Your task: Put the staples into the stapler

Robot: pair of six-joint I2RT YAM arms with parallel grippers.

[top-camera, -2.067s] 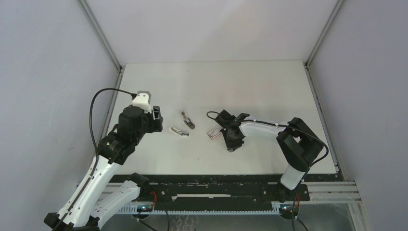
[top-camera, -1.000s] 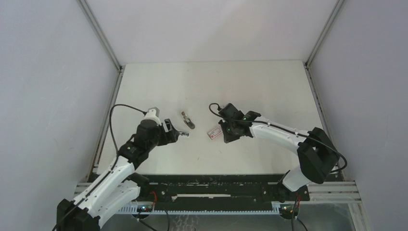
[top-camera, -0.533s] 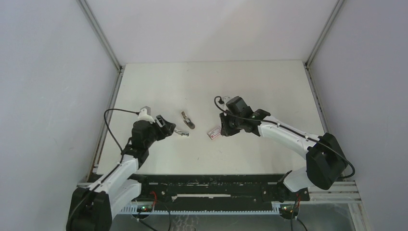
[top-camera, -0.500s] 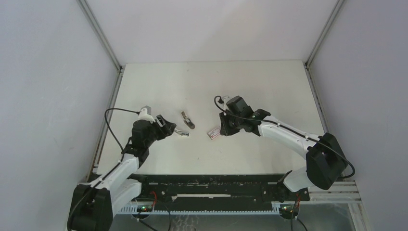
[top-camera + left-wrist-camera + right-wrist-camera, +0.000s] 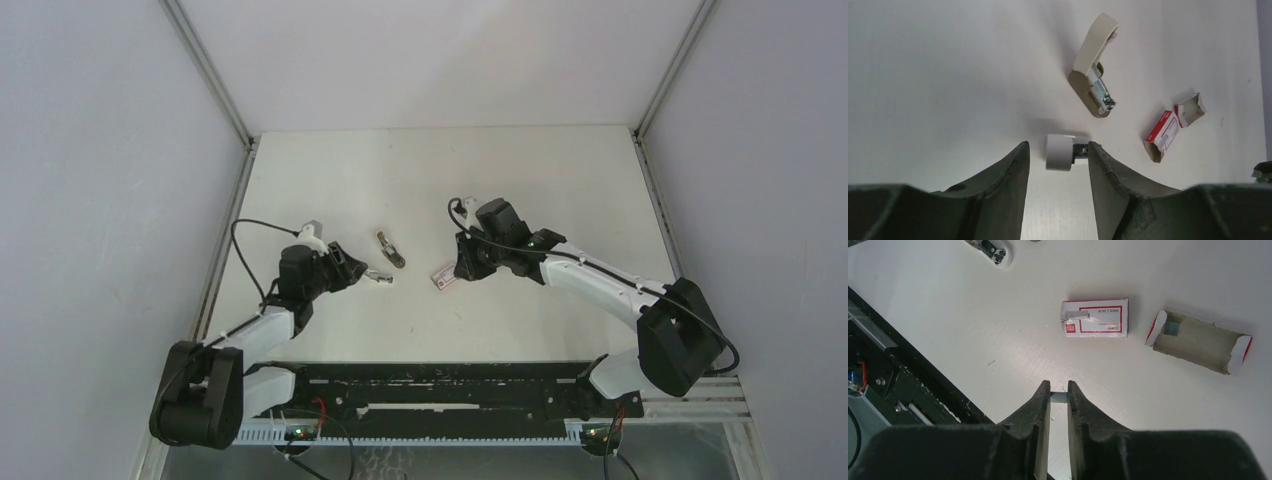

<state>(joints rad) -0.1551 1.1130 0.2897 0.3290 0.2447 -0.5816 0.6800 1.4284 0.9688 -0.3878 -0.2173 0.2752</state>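
Grey staple strip [image 5: 1059,398] is pinched in the right end effector [image 5: 1058,386], probably for loading. Staple box [image 5: 1095,317] lies on the bench [image 5: 1173,405] near the stapler [image 5: 1093,47]; left end effector [image 5: 1058,147] spread around a white piece [image 5: 1058,153].

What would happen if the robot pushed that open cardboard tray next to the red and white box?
Probably it would slide easily: the open cardboard tray looks nearly empty, with only a few grey staples at one end. Its thin walls and loose end flaps would likely crumple if squeezed.
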